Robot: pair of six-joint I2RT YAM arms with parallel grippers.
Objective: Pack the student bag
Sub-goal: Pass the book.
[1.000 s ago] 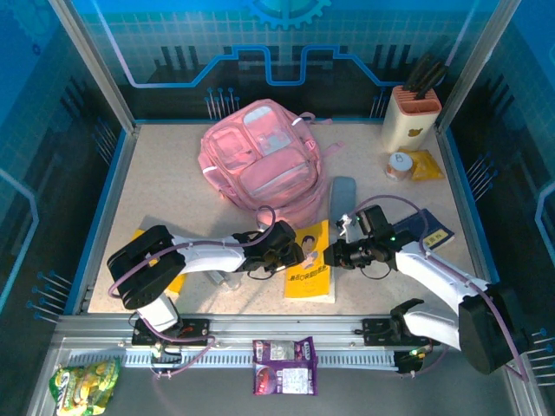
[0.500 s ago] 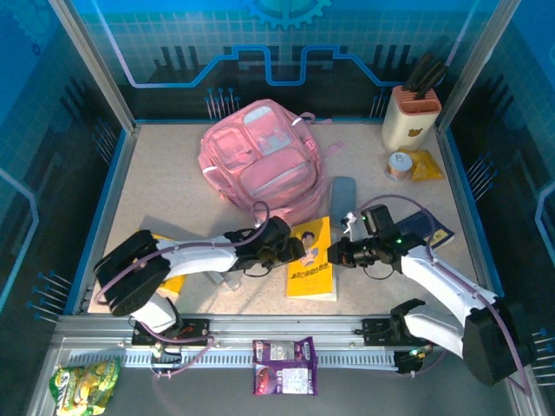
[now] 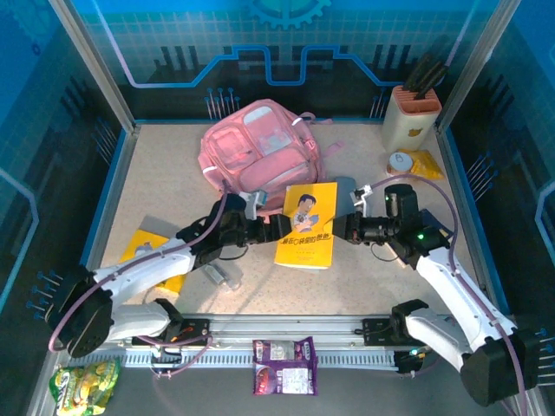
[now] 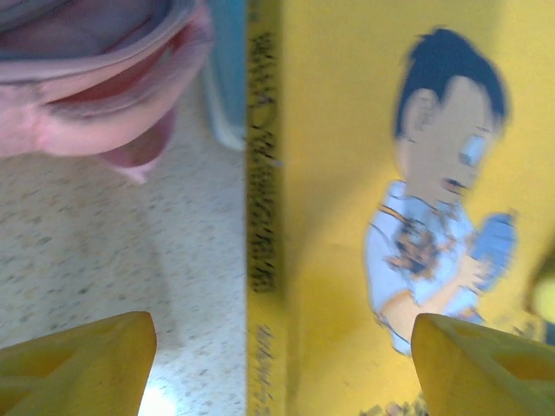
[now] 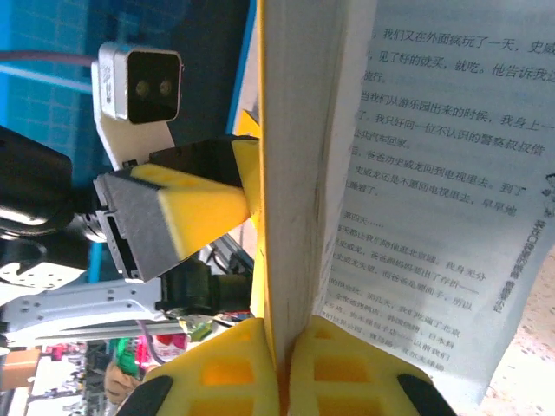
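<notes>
The student bag (image 3: 260, 160), pink, lies at the back middle of the table; its lower edge shows in the left wrist view (image 4: 95, 78). A yellow book (image 3: 306, 224) with a cartoon boy on its cover is held off the table just in front of the bag. My right gripper (image 3: 339, 228) is shut on the book's right edge; the page block (image 5: 295, 173) is pinched between the yellow fingers (image 5: 217, 373). My left gripper (image 3: 275, 227) is open at the book's left side, its jaws wide on either side of the spine (image 4: 264, 217).
A grey pencil case (image 3: 345, 189) lies partly behind the book. A knife block (image 3: 410, 117), a small jar (image 3: 399, 165) and a yellow packet (image 3: 425, 165) stand at the back right. Another yellow book (image 3: 156, 260) lies under the left arm. Snack packs (image 3: 284, 364) sit on the front rail.
The right gripper has closed on the book, lifted it and carried it toward the bag. The left gripper has opened and followed forward beside the spine.
</notes>
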